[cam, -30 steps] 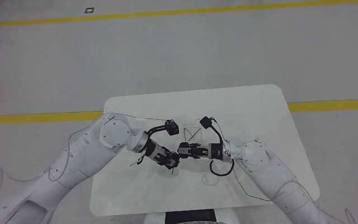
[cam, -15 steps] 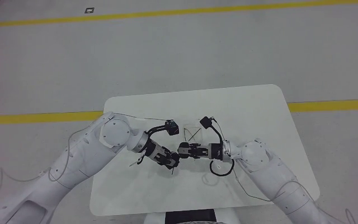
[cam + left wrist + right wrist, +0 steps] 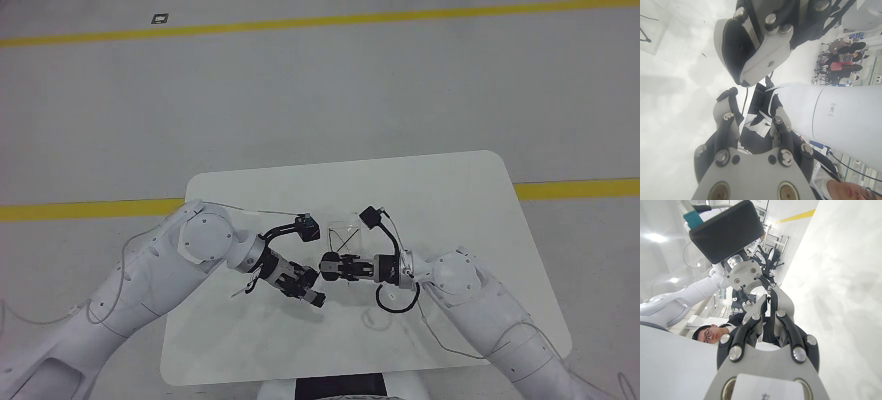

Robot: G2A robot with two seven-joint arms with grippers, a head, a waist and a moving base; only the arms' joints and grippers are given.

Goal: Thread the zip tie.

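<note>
Left pincer (image 3: 313, 293) and right pincer (image 3: 326, 268), tips close, over table (image 3: 450, 200)

White table (image 3: 450, 200) on grey floor (image 3: 300, 100); yellow lines (image 3: 300, 22) cross the floor.

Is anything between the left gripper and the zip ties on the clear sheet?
Seemingly yes. In the top view, the right gripper sits roughly between the open left gripper and the zip ties on the clear sheet.
</note>
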